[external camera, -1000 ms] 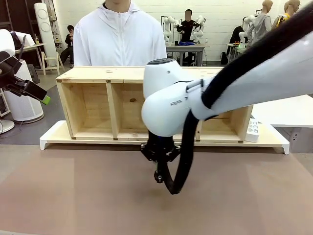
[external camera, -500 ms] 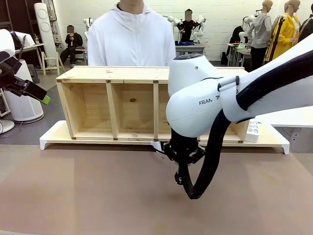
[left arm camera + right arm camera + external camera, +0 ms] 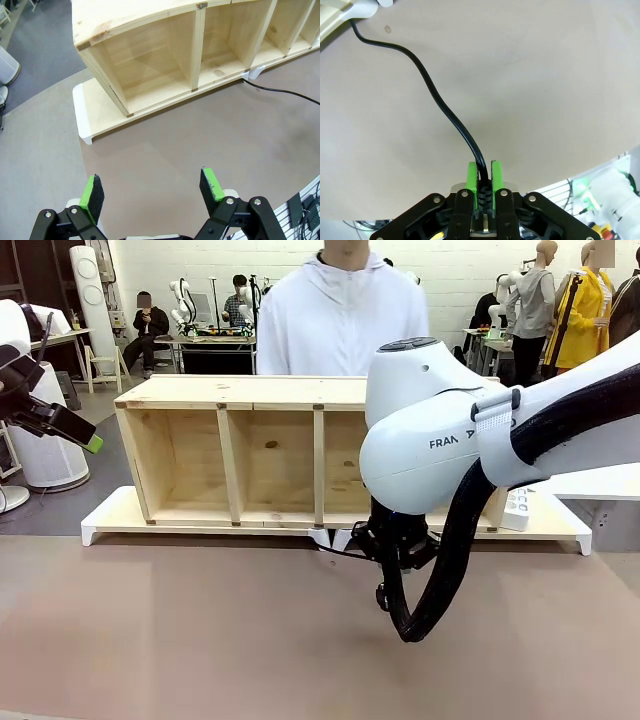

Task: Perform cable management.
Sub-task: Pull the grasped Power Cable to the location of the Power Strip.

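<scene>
The cable [image 3: 437, 97] is a thin black cord that runs over the brown table from a white corner at the top left down into my right gripper [image 3: 483, 175]. That gripper is shut on the cable's ribbed end, with a green pad on either side. In the front view the cable [image 3: 345, 553] leaves the foot of the wooden shelf and reaches under my right arm [image 3: 430, 440]. A white power strip [image 3: 517, 508] lies at the shelf's right end. My left gripper [image 3: 151, 187] hangs open above the table, holding nothing, and it also shows at the far left [image 3: 92, 442].
A long wooden shelf [image 3: 230, 390] with open compartments stands on a white board [image 3: 110, 520] across the far side of the table. A person in a white hooded top [image 3: 345, 320] stands behind it. My right arm's thick black hose [image 3: 430, 590] loops down near the table.
My right arm has swung to the right across the table, carrying the cable end with it. The person behind the shelf has stepped right too. My left arm has stayed still.
</scene>
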You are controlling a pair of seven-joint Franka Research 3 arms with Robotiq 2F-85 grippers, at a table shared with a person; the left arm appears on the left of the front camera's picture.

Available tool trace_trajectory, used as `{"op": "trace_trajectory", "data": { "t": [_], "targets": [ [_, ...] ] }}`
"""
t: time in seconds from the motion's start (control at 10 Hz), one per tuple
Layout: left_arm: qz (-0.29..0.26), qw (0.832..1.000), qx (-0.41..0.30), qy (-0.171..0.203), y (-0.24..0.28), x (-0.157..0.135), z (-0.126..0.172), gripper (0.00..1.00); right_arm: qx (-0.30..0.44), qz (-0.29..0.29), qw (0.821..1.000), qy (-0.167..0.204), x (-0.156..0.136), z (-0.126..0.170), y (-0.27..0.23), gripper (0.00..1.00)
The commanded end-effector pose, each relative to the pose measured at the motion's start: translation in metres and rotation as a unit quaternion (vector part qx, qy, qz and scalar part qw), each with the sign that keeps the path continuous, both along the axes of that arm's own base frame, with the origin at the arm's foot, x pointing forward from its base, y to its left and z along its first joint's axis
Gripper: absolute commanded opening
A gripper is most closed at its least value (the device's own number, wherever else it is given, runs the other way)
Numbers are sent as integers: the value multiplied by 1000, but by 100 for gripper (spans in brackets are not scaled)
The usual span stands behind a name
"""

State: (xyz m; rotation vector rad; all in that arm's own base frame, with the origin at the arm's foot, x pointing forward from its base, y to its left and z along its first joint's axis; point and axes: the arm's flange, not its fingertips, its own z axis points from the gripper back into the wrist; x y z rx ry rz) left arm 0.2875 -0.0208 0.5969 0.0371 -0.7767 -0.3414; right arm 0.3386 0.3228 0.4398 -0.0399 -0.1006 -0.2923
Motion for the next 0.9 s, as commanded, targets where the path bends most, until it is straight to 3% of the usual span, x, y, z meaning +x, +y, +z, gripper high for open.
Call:
{"op": "trace_trajectory", "data": {
  "t": [0.0,0.5,0.8],
  "targets": [
    [1,1000,1,-5,0,3,0,100,2,7,1000,2,-1,0,1,14],
    [1,1000,1,-5,0,3,0,100,-2,4,1000,0,-2,-1,3,14],
    [1,1000,1,-5,0,3,0,100,-19,-57,998,9,-2,3,-77,14]
  ]
}}
